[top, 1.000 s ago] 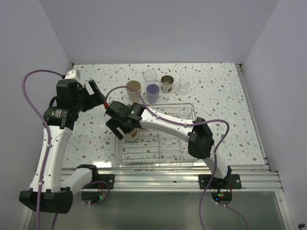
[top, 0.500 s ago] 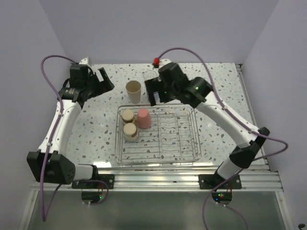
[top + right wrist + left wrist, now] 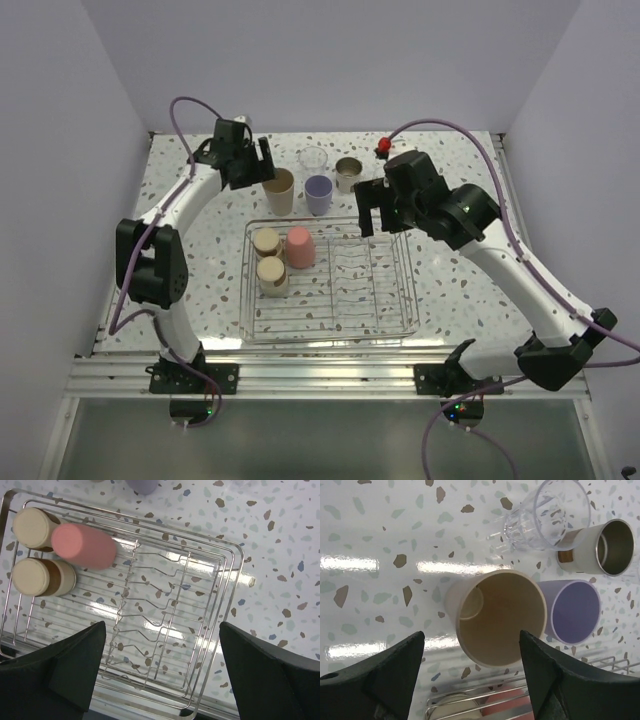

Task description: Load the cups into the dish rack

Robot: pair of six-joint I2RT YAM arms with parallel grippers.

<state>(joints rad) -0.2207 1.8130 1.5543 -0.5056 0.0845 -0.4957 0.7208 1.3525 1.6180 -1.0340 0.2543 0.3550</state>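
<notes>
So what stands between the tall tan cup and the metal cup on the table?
The lavender cup, close beside the tan cup, with the metal cup just beyond it; the top external view shows this.

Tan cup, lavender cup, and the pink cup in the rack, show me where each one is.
tan cup (image 3: pixel 500 617), left wrist view, on its inner wall.
lavender cup (image 3: pixel 570 611), left wrist view, inside its open mouth.
pink cup (image 3: pixel 82 546), right wrist view, on its upturned base.
</notes>
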